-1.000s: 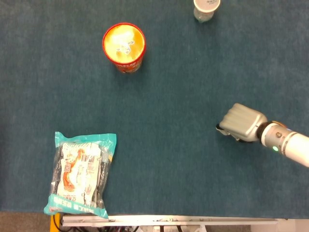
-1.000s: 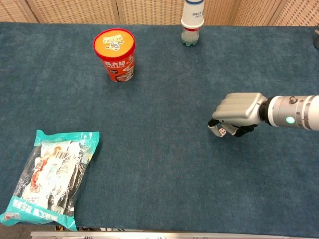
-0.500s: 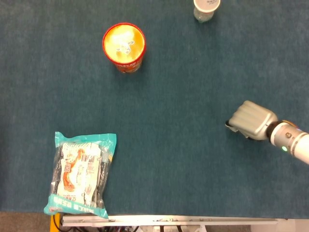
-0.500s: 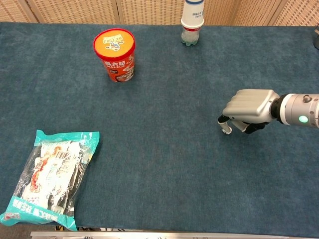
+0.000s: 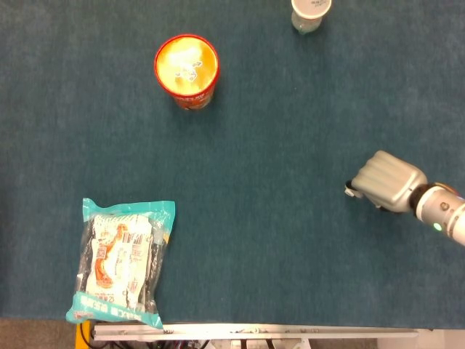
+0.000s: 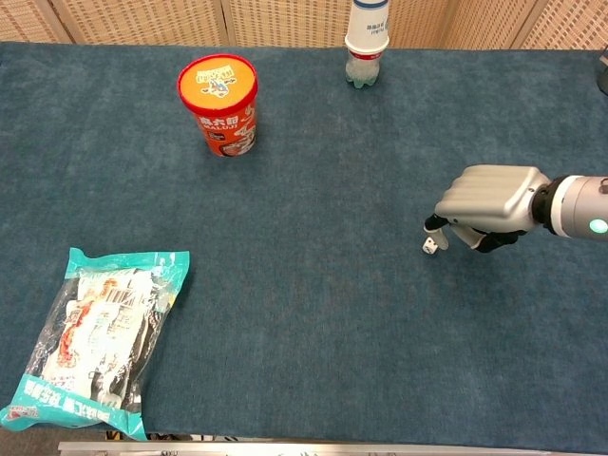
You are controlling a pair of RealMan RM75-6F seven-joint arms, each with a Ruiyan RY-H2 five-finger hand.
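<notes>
Here the right hand (image 6: 489,201) hovers over the blue worktop (image 6: 313,285), fingers curled on nothing; cup (image 6: 218,103), bottle (image 6: 366,38) and packet (image 6: 100,337) sit untouched, well apart.

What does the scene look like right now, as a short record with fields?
right hand: above the cloth at the right, a small white die by its fingertips, fingers curled under, holding nothing that shows
left hand: not in view
cup: red noodle cup upright, far left
bottle: upright at the far edge, cup over its top
packet: teal snack packet flat at the near left corner
surface: blue tablecloth
</notes>
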